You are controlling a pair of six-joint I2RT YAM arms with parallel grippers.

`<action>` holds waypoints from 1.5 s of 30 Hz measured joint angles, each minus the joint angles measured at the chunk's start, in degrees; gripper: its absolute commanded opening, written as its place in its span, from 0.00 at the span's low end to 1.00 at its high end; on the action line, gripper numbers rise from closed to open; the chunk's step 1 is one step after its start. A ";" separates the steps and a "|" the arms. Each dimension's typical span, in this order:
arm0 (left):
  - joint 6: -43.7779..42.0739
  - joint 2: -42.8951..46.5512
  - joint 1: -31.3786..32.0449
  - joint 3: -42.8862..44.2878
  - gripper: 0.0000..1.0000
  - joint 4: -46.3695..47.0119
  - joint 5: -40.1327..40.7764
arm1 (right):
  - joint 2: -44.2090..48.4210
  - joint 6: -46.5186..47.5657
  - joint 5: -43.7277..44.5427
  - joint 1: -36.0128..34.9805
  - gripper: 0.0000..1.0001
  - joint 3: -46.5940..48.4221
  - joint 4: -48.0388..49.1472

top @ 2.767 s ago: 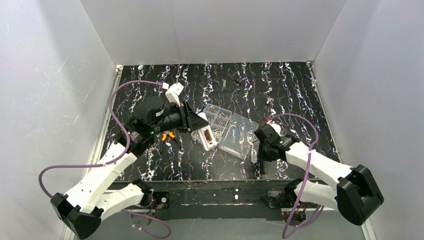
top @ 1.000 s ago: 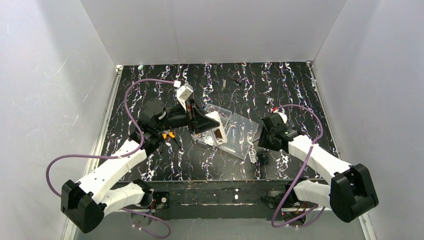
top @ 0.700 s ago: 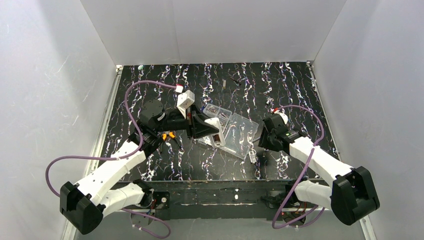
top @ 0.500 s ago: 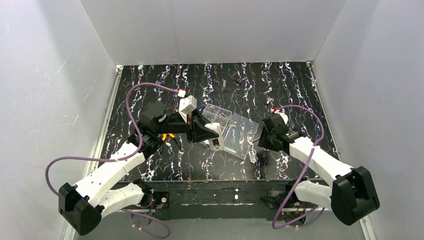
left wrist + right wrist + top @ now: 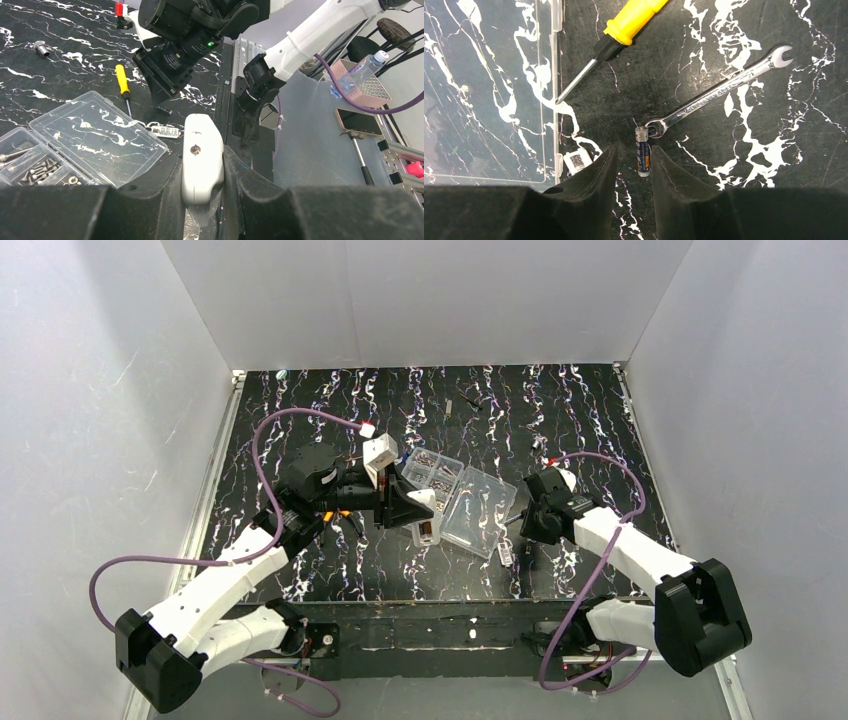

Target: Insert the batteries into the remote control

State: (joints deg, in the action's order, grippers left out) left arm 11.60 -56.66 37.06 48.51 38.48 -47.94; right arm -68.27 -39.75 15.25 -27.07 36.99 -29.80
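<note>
Moved across since earlier, your right gripper (image 5: 633,162) straddles a battery (image 5: 642,150) on the worktop (image 5: 724,30), jaws apart and not gripping, while your left gripper (image 5: 200,175) clenches the remote control (image 5: 200,145) aloft; loading apparently has started.

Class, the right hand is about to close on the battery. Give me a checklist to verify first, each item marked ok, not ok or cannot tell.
1. Battery between the fingers of the right hand: ok.
2. Right hand open: ok.
3. Battery free of wrench: not ok, the ring end sits against its tip.
4. Screwdriver clear of the fingers: ok.
5. Left hand shut on remote: ok.
6. Remote's battery bay open: ok.
</note>
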 measured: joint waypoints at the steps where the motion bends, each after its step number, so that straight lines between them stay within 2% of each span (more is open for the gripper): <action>1: 0.00 0.07 0.00 0.00 0.00 -0.04 0.17 | -0.04 -0.07 0.02 0.09 0.41 0.13 -0.24; 5: 0.24 0.26 0.00 0.00 0.00 -0.04 0.94 | -0.44 -0.42 0.02 0.50 0.44 0.76 -1.03; 13: 1.38 0.24 0.00 0.00 0.00 -0.24 1.95 | -2.73 -0.59 -1.60 1.38 0.33 1.07 -1.90; 28: 2.54 0.20 0.00 0.00 0.00 -0.26 2.78 | -5.66 -0.44 -2.51 2.27 0.31 1.88 -2.10; 45: 2.54 0.20 0.00 0.00 0.00 -0.33 3.08 | -8.48 1.03 -3.41 2.73 0.20 1.95 -1.49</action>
State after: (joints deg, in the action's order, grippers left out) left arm 14.13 -56.47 37.06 48.51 38.15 -44.86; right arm -76.75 -38.72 11.84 -24.34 38.94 -31.29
